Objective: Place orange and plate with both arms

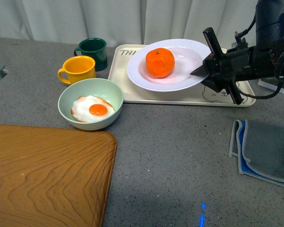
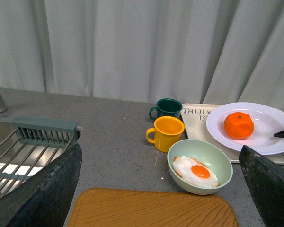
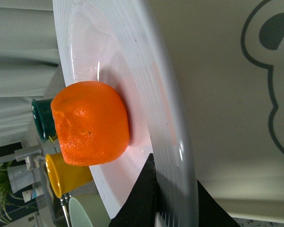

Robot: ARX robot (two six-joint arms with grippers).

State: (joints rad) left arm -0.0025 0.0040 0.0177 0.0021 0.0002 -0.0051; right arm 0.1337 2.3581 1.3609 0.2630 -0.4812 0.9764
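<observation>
At the right of the front view, the black right gripper (image 1: 204, 71) pinches the rim of the large glossy white plate (image 1: 189, 78), which is held above the cream rectangular tray (image 1: 180, 97) and holds the bright orange fruit (image 1: 160, 62). In the left wrist view, the left gripper's dark fingers (image 2: 42, 189) are spread wide, holding nothing.

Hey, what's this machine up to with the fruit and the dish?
The right gripper is pinching the rim of the white plate, which is held above a cream tray with the orange resting in it. The left gripper is open and holds nothing, away from the plate. Nearby stand a pale green bowl with a fried egg, a yellow mug and a dark green mug.
</observation>
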